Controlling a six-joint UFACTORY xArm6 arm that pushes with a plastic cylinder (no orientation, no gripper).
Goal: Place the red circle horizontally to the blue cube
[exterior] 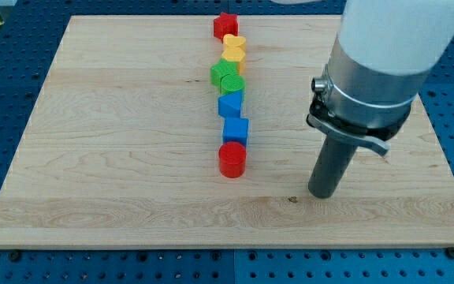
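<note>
Nearest, my tip (322, 194) rests bare, grasping nothing; red circle (232, 160) touches blue cube (236, 130).

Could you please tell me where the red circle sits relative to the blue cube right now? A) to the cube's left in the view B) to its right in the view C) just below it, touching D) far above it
C: the red circle lies directly under the blue cube at the column's bottom end, touching it; my tip stands off to the view's right.

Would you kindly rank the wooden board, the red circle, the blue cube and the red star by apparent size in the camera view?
1. Wooden board
2. Red circle
3. Blue cube
4. Red star
The star lies farther from the camera, so its rank is unsure.
</note>
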